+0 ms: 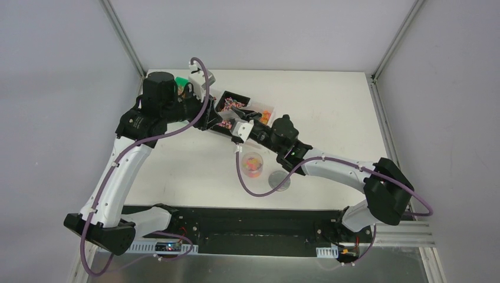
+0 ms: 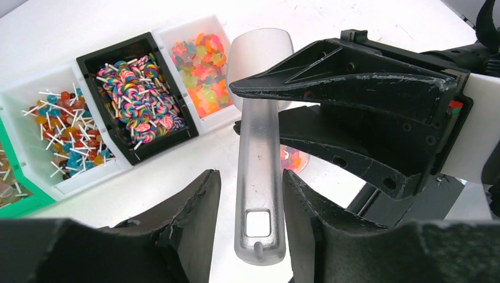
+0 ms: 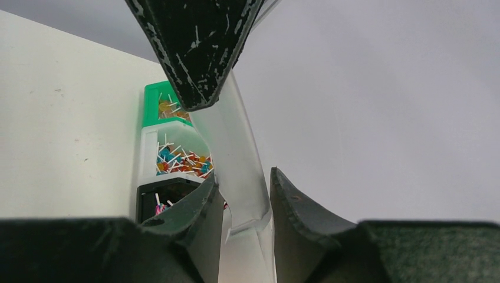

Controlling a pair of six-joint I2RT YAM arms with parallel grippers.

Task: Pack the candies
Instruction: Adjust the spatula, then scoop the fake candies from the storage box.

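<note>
A translucent plastic scoop (image 2: pixel 259 177) hangs in the air between both grippers. My left gripper (image 2: pixel 250 175) is open around its handle, with a visible gap on the left side. My right gripper (image 3: pixel 244 180) is shut on the scoop (image 3: pixel 236 153) near its bowl. The candies lie in a row of bins: gummies (image 2: pixel 203 68) in a white bin, swirl lollipops (image 2: pixel 141 97) in a black bin, and small lollipops (image 2: pixel 65 135) in another white bin. A clear cup (image 1: pixel 253 164) on the table below the grippers holds some orange and yellow candies.
A green bin (image 2: pixel 12 194) ends the row at the left. A grey round lid disc (image 1: pixel 279 180) lies on the table beside the cup. Both arms meet over the bins at the back middle of the white table (image 1: pixel 330 112).
</note>
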